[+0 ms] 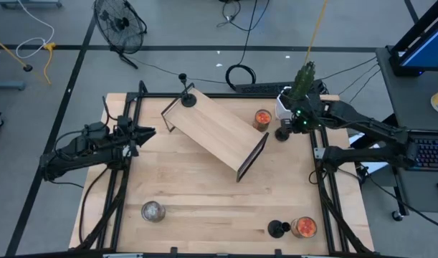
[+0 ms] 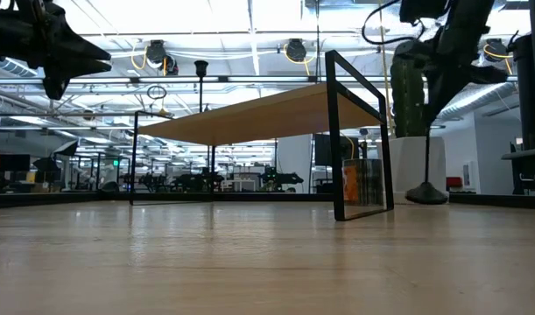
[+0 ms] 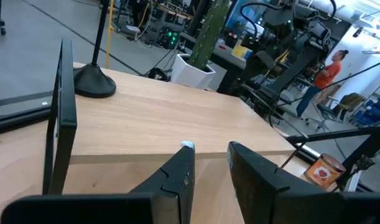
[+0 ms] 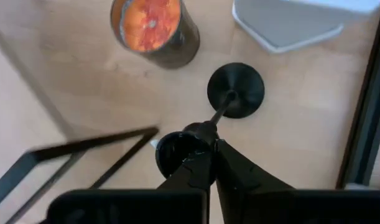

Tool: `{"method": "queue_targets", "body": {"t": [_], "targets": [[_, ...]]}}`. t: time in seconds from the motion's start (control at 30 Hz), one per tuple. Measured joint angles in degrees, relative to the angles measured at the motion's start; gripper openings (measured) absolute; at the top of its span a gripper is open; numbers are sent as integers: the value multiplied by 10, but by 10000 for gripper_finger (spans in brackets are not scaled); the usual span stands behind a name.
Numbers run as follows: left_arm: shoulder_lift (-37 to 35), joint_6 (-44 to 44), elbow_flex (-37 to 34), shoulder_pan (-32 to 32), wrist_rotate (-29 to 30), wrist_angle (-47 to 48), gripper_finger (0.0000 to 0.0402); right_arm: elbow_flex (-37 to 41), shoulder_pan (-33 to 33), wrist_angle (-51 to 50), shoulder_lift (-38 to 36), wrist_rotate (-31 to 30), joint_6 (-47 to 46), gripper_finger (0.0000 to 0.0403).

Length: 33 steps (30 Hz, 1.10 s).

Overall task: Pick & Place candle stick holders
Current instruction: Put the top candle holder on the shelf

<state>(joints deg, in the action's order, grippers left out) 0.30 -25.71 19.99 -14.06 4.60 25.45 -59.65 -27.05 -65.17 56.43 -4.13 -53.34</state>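
Note:
Three black candle stick holders show. One point(image 1: 188, 97) stands on its round base on the far left end of a wooden shelf point(image 1: 215, 132). One point(image 1: 277, 228) stands on the table near the front edge. My right gripper point(image 1: 290, 127) is shut on the third point(image 1: 282, 133), at the table's far right beside an orange jar point(image 1: 262, 118). My left gripper point(image 1: 145, 134) hovers open and empty at the table's left, off the shelf's left end; it also shows in the left wrist view point(image 3: 209, 160). My right gripper pinches the holder's small cup top point(image 4: 196, 132) between its two fingers, coming from above and pointing down. The thin stem runs down below the fingers to the round base point(image 4: 235, 90). In the low view the base point(image 2: 427, 194) sits at table level.
A cactus in a white pot point(image 1: 301, 84) stands just behind my right gripper. A second orange jar point(image 1: 304, 227) is at the front right and a glass jar point(image 1: 153, 211) at the front left. The shelf has black end frames point(image 1: 251, 156). Black rails edge the table's sides.

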Motion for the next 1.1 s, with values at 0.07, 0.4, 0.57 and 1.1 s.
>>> {"method": "queue_targets", "body": {"t": [0.07, 0.4, 0.57, 1.1], "targets": [[0, -1, 0, 0, 0, 0, 102, -14, 0, -27, -8, 12, -1, 0], [0, -4, 0, 0, 0, -27, 102, -97, 1, -95, -28, 76, 16, 0], [0, -3, 0, 0, 0, -64, 102, -137, 2, -141, -28, 120, 20, 1], [1, 21, 0, 0, 0, -63, 102, -295, 2, -206, -28, 90, 44, 1]]}}
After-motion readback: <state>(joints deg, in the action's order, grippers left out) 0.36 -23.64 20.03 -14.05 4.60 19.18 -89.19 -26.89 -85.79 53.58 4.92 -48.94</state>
